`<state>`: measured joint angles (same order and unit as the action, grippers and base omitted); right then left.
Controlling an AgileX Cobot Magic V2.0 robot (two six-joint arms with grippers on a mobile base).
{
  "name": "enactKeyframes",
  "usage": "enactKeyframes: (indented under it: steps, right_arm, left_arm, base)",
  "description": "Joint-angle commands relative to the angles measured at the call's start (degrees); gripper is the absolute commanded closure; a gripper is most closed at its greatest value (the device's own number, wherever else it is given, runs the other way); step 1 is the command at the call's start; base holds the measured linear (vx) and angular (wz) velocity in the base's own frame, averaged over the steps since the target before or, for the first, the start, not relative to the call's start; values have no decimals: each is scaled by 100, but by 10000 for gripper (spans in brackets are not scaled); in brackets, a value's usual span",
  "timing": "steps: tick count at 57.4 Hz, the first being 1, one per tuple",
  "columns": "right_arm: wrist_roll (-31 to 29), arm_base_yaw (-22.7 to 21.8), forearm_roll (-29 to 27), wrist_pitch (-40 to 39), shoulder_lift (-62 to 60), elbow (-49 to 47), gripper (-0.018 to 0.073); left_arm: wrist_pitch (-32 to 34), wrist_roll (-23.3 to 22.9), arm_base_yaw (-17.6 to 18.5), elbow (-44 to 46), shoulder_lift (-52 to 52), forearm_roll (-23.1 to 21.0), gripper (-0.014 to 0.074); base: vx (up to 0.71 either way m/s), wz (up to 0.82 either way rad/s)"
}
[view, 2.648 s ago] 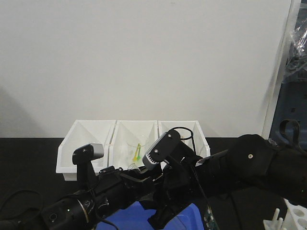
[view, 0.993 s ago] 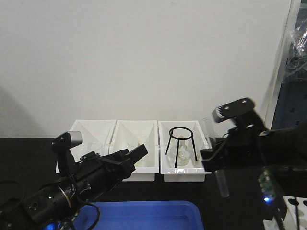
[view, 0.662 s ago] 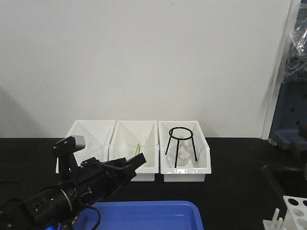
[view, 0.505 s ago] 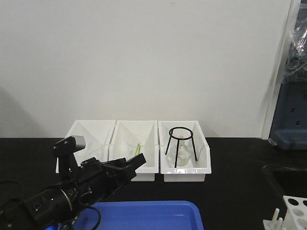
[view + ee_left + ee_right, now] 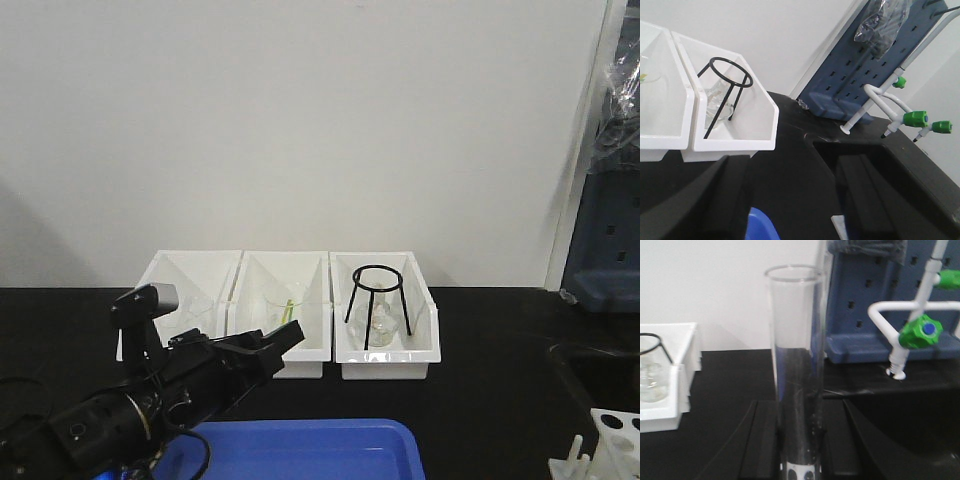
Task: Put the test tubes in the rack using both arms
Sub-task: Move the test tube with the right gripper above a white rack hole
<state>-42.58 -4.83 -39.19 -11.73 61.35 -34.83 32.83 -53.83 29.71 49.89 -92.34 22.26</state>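
Transport step: test tube (image 5: 795,365) clamped upright in right end effector (image 5: 799,440); left end effector (image 5: 790,195) spread, empty. Next: align over rack (image 5: 612,435) hole, lower straight.

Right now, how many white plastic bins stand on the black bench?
3, side by side: the left white bin, the middle bin with a glass beaker, the right bin with a black wire stand. None looks hidden.

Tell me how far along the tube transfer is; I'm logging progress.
Done: nothing that shows; the visible corner of the rack holds no tube. In hand: the right hand grips one test tube upright. The left hand is open and empty. Left: seating this tube in the rack.
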Motion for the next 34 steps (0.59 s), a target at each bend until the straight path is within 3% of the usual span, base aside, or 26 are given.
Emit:
enactKeyframes:
  steps: [1,7,14,18,34]
  right_arm:
    - [344,-33,257,-1034,8,127,567]
    - [1457,7,1183,-1416,8,643,567]
    - [3236,90,3006,-2371,100,1157,566]
    - [3874,71,3444,-2799,237,1269,566]
    - [3725,71,3434,-3389,973,1292,565]
  left_arm:
    - [404,-8,-2,194,258,-92,88]
    - [404,-8,-2,194,258,-92,88]
    - [404,-8,-2,194,258,-92,88]
    - [404,-8,-2,194,258,-92,88]
    - [404,-8,-2,194,258,-92,88]
  base:
    - [0,0]
    - [0,0]
    - [0,0]
    - [0,0]
    - [0,0]
